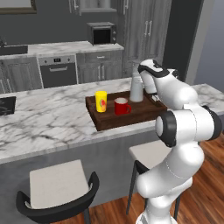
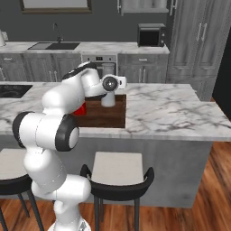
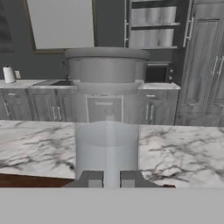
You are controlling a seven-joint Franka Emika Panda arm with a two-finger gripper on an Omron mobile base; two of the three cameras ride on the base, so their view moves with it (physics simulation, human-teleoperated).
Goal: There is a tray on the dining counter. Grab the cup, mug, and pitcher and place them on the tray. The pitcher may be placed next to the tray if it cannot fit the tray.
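Note:
The dark wooden tray (image 1: 127, 120) (image 2: 101, 119) lies on the dining counter (image 1: 43, 118) (image 2: 171, 110). On it stand the yellow cup (image 1: 101, 101) and, just to its right, the red mug (image 1: 122, 106) (image 2: 81, 109). The pale grey pitcher (image 1: 136, 89) (image 2: 108, 97) (image 3: 107, 144) is upright over the tray's far right corner. My gripper (image 1: 146, 84) (image 2: 111, 85) (image 3: 110, 179) is right against it, its fingers shut on the handle strip that runs down the pitcher's near side. Whether the pitcher's base rests on the tray I cannot tell.
Padded stools (image 1: 57, 183) (image 2: 117, 169) stand against the counter's front, one right beside my arm's base. A black cooktop (image 1: 6, 105) is set into the counter's left end. Behind are the back worktop with oven (image 1: 57, 70) and microwave (image 1: 101, 33).

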